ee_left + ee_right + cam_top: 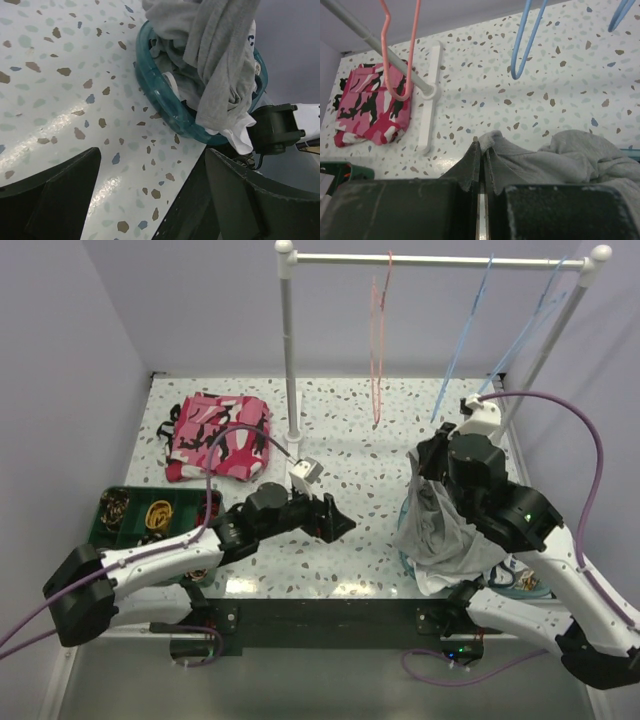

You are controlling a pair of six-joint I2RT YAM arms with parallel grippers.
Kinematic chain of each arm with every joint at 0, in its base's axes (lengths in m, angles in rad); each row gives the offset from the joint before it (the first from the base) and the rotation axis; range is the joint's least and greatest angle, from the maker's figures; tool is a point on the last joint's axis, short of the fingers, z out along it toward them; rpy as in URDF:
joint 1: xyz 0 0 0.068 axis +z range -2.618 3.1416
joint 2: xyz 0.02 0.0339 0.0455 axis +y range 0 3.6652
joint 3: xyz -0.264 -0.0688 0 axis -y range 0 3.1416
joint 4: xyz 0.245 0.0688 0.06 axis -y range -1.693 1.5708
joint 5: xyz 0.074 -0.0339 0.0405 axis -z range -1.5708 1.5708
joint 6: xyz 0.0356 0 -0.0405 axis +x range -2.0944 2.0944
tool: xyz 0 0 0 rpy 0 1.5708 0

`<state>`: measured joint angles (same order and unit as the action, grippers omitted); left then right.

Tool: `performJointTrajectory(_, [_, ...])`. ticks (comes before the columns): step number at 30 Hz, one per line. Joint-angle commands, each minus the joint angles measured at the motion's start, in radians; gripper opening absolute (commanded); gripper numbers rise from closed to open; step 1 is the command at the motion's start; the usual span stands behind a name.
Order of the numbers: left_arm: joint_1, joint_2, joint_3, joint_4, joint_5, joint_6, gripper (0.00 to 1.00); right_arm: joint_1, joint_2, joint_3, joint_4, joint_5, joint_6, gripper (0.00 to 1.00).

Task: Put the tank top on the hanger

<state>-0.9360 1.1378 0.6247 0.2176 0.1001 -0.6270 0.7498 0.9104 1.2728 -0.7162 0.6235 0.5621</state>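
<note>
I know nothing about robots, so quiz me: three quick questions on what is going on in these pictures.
1. True or false: the pink hanger hangs from the rail.
2. Fill in: the left gripper is ___ and holds nothing.
3. What pinches the grey tank top? A: the left gripper. B: the right gripper. C: neither.
Key: 1 true; 2 open; 3 B.

**Bright, Even, Soft-Shadowed**

Lit diffusely from overhead. Faint shadows only. Pale glare patches on the speckled table [240, 585] near its front edge, again in the left wrist view. Sharp mid-frame; dark and blurred at the close fingers [50, 200].
</note>
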Motion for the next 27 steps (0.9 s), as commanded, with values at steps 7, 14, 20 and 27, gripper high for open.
performJointTrajectory(7, [-0.190,0.261,0.131,0.390,-0.089,0.059,0.89,-0.001,0.038,0.088,0.029,0.007,-0.042,0.00])
performJointTrajectory(14, [-0.251,0.468,0.250,0.445,-0.159,0.081,0.87,-0.003,0.033,0.088,0.024,0.018,-0.045,0.00])
performJointTrajectory(20, [-0.303,0.568,0.336,0.402,-0.161,0.070,0.80,-0.003,0.028,0.106,0.023,0.053,-0.064,0.00])
performJointTrajectory(27, [-0.311,0.518,0.379,0.338,-0.210,0.064,0.00,-0.001,0.045,0.169,0.031,0.064,-0.094,0.00])
